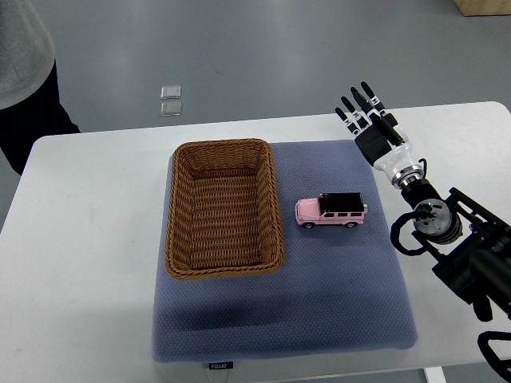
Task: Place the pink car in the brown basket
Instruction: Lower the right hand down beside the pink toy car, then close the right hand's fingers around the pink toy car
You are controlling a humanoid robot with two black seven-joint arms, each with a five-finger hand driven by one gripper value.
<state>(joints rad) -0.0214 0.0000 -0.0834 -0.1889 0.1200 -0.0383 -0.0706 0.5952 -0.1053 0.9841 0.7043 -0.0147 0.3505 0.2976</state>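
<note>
A pink toy car (331,211) with a black roof lies on its wheels on the blue-grey mat (335,311), just right of the brown wicker basket (177,209). The basket holds nothing. My right hand (363,108) hovers over the mat's far right corner, beyond and to the right of the car, with its fingers stretched out straight and nothing in them. Its arm (447,239) comes in from the lower right. The left arm does not show.
The mat lies on a white table (80,239). A person in dark trousers and a grey top (24,72) stands at the far left corner. Two small clear squares (170,100) lie on the floor beyond the table.
</note>
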